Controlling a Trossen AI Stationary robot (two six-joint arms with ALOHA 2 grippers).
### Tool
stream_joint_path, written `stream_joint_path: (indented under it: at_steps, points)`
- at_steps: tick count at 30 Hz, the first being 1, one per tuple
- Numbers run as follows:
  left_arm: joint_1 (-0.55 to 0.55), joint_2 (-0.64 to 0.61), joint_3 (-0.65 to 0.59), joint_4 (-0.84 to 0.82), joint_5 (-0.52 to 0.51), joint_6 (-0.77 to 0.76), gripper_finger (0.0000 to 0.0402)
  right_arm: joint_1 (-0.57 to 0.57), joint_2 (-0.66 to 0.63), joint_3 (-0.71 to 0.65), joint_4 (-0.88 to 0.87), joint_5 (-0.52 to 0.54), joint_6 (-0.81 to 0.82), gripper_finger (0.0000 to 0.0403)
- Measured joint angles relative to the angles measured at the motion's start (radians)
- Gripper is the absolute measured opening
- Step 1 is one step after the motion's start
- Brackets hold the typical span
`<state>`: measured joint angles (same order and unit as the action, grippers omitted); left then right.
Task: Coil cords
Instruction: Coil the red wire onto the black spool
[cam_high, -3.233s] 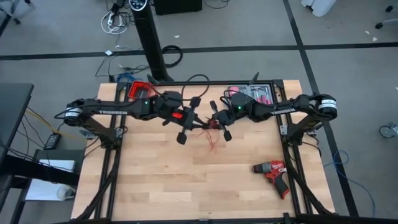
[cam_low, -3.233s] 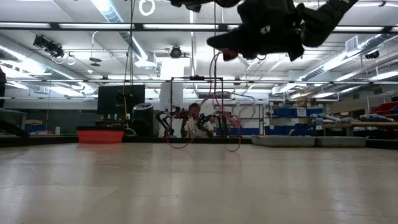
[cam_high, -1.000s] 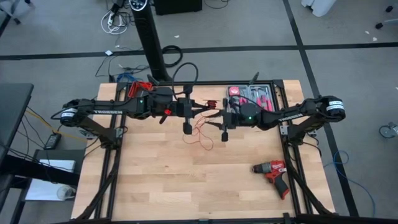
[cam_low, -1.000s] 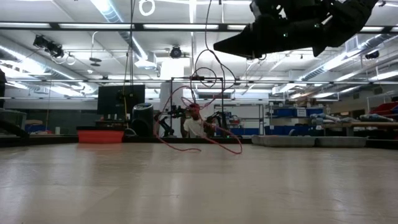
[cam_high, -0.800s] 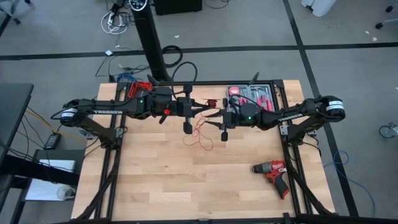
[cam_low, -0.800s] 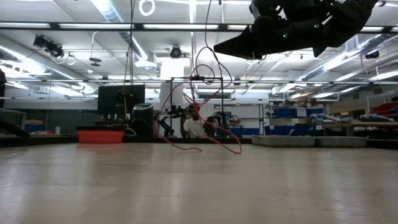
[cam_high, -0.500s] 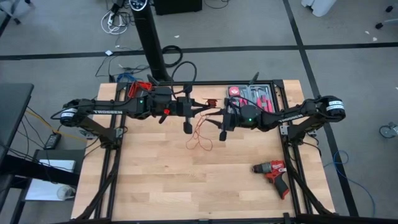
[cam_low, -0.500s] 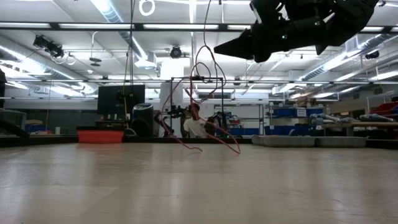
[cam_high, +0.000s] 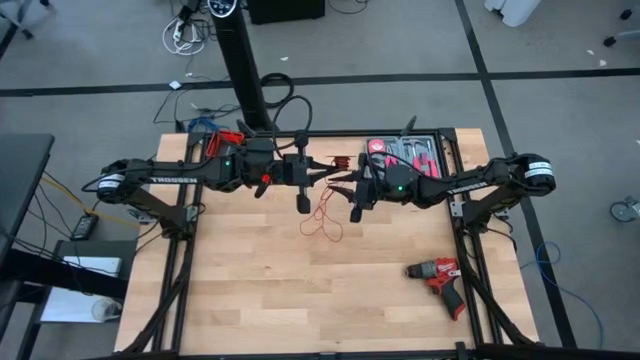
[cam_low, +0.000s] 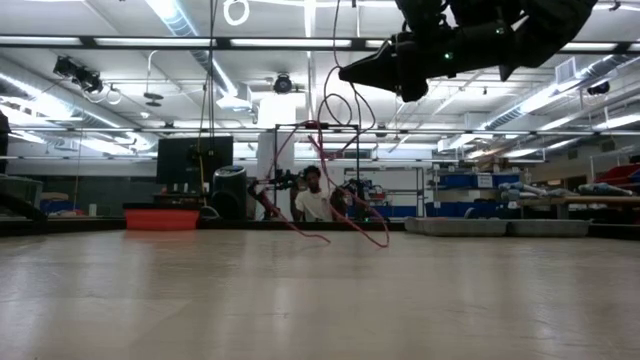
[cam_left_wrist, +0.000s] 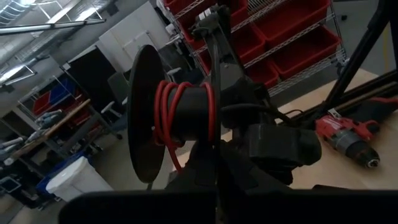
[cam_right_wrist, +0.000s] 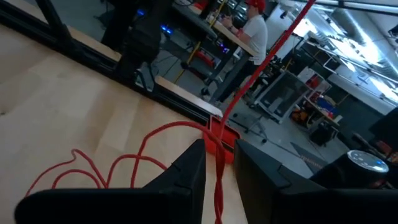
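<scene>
The pale wooden plank surface lies bare across its near half, except for a drill toward the right, and along its left side, with open room there. A black metal frame runs along its edges. Both dark arms reach in from the left and right edges and meet above the middle of the far half. At the far right corner sits a tray of red-handled tools; at the far left corner is a small red bin. A red-and-black cordless drill lies near the right edge, well apart from the arms.

The left pincer is closed, holding a black spool with red wire wound round its hub. The thin red cord hangs from the spool between the two pincers and trails in loose loops on the surface just below them. The right pincer is partly open, its two dark fingers either side of the red strand, which passes through the gap.
</scene>
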<state>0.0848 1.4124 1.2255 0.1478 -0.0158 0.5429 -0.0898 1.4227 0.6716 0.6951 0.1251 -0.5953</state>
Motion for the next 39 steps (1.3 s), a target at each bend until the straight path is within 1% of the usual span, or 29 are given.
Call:
stream_joint_path:
  at_steps: [4,6,8,10,11,15,17,20,23,25,28,33,39]
  points:
    - [-0.001,0.000,0.000,0.008,0.000,-0.001,0.0000,-0.006,0.000,0.000,-0.004,-0.021,-0.002,0.0080]
    - [-0.002,0.000,0.000,0.014,0.000,-0.001,0.0000,-0.007,0.000,0.000,-0.005,-0.020,-0.002,0.0071]
    - [-0.002,0.000,0.000,0.018,0.005,-0.003,0.0000,-0.008,0.000,0.000,-0.023,-0.017,-0.002,0.0049]
    - [-0.002,0.000,0.000,0.026,0.021,-0.004,0.0000,-0.015,0.000,0.000,-0.060,-0.017,-0.001,0.0017]
    - [-0.002,0.000,0.000,0.027,0.027,-0.004,0.0000,-0.020,0.000,0.000,-0.076,-0.017,0.001,0.0010]
    - [-0.002,0.000,-0.001,0.000,0.024,-0.006,0.0000,-0.038,-0.005,0.001,-0.133,-0.016,0.034,0.0007]
    - [-0.002,0.000,-0.001,-0.029,-0.004,-0.027,0.0000,-0.038,-0.021,0.002,-0.190,-0.016,0.034,0.0005]
    - [0.000,-0.010,-0.001,-0.114,-0.052,-0.077,0.0000,-0.032,-0.056,0.000,-0.277,-0.009,0.035,0.0004]
    - [0.011,-0.017,0.000,-0.216,-0.093,-0.124,0.0000,-0.017,-0.110,0.000,-0.356,0.030,0.020,0.0003]
    - [0.020,-0.017,0.000,-0.266,-0.095,-0.157,0.0000,-0.007,-0.149,0.000,-0.422,0.055,0.001,0.0003]
    - [0.034,-0.022,0.000,-0.325,-0.095,-0.194,0.0000,0.005,-0.208,0.000,-0.454,0.087,-0.001,0.0002]
    - [0.048,-0.022,0.000,-0.360,-0.095,-0.216,0.0000,0.018,-0.293,0.000,-0.521,0.109,-0.014,0.0001]
    - [0.048,-0.044,0.000,-0.363,-0.077,-0.225,0.0000,0.013,-0.352,0.000,-0.629,0.224,-0.028,0.0001]
